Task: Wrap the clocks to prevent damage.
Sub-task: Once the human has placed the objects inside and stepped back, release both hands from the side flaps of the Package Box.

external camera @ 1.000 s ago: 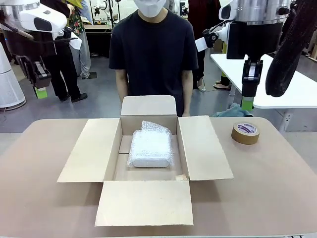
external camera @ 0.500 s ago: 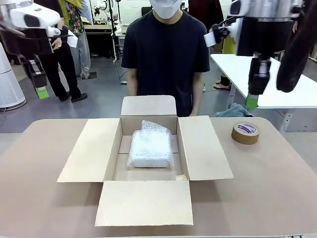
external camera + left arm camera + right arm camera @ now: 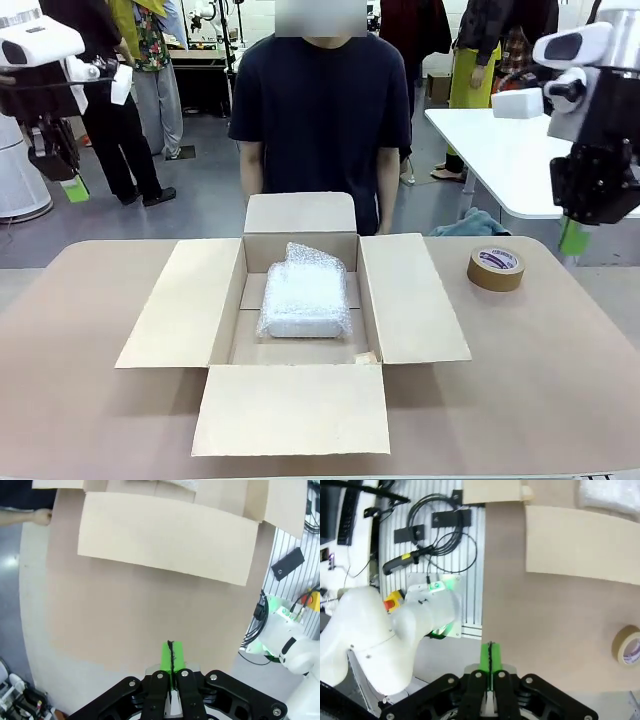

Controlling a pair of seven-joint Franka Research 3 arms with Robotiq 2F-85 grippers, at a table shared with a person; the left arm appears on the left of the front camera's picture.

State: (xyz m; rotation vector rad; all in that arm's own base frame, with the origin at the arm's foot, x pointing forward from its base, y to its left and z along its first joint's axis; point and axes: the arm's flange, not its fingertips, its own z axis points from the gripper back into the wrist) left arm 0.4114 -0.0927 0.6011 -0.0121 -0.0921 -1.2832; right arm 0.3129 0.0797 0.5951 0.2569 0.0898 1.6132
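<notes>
An open cardboard box stands mid-table with all its flaps spread flat. Inside lies a bundle in bubble wrap; the clocks themselves are hidden. My left gripper hangs shut and holding nothing, high off the table's far left corner. The left wrist view shows its green pads pressed together above bare tabletop, with a box flap beyond. My right gripper hangs shut and holding nothing off the far right side. Its pads meet near the table edge in the right wrist view, where the bundle shows at the top.
A roll of brown tape lies on the table right of the box, also seen as the tape roll. A person stands at the far side behind the box, arms down. A white table stands behind at the right.
The left gripper has hardly shifted; the right gripper has swung outward to the right and lower. The person has shifted slightly. The box and bundle stay put.
</notes>
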